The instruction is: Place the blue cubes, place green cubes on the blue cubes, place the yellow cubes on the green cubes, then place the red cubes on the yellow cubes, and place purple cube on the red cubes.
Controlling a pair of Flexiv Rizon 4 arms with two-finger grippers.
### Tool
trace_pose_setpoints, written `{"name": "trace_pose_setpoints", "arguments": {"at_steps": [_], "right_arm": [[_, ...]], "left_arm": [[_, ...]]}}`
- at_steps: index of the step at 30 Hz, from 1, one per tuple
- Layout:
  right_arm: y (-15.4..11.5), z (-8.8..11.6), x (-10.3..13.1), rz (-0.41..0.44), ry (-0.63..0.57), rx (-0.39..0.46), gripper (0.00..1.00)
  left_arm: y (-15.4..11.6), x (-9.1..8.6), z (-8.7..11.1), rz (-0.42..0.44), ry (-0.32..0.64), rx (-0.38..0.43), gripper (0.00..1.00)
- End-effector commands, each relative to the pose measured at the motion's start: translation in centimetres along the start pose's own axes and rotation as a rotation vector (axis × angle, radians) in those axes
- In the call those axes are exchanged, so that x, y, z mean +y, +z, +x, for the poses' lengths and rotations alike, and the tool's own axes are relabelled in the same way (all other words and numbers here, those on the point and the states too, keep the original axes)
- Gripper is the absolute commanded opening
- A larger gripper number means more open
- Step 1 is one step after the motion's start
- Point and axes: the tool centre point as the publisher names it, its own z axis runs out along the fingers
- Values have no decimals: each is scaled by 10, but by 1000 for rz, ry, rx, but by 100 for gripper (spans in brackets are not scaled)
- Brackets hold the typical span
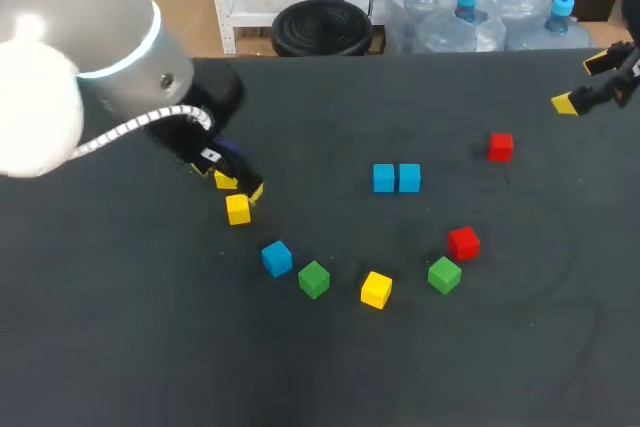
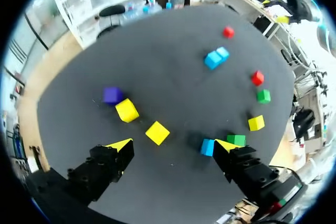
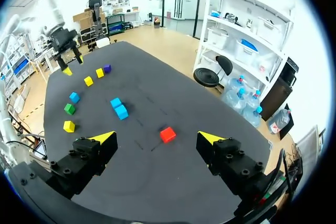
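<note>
One yellow cube (image 2: 157,132) | just ahead of parted left jaws | untouched

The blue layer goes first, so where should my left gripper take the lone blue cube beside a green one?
Probably from straight above the blue cube, gripping the two side faces not facing the green cube; the gap between them looks narrow, and the left gripper is open nearby.
</note>
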Motion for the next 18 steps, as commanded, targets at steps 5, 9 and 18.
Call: {"name": "trace_pose_setpoints", "arguments": {"at_steps": [5, 9, 18], "right_arm": [[0, 0, 0, 0, 0, -1, 100], [0, 0, 0, 0, 0, -1, 100], [0, 0, 0, 0, 0, -1, 100]], "left_arm": [[36, -14, 8, 56, 11, 89, 100], [35, -33, 8, 33, 166, 158, 100], [33, -58, 8, 94, 200, 175, 100]]}}
